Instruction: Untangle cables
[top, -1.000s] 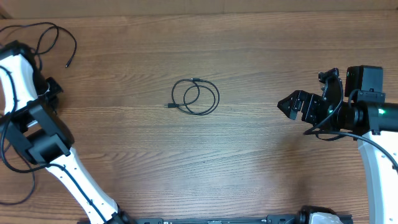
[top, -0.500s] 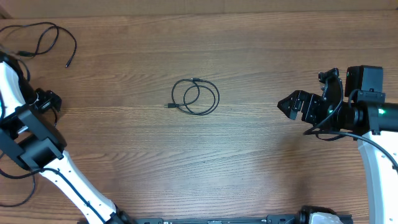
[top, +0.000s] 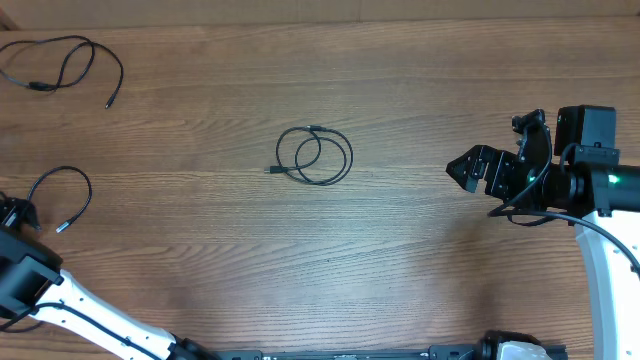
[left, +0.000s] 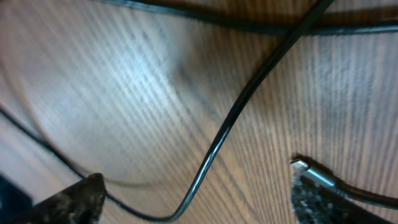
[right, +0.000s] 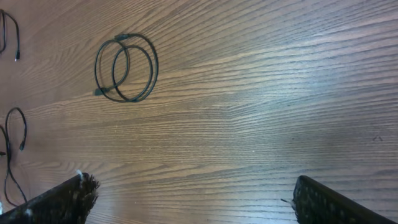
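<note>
left gripper (left: 199, 202): fingers spread, holding nothing; a loose cable (left: 230, 124) lies on the table (left: 124, 74) between them. right gripper (right: 193, 190): fingers spread, empty. coiled cable (top: 314, 156) lies mid-table, well apart, at 9 o'clock from the right gripper in the overhead view.

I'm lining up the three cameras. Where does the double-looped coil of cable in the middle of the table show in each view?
Overhead: the coiled cable lies near the picture's centre, slightly above it.
Right wrist: upper left.
Left wrist: not in it; only another cable shows, close up.
Shared landmark: the hooked cable at the overhead's left edge also sits at the right wrist view's left edge.
</note>
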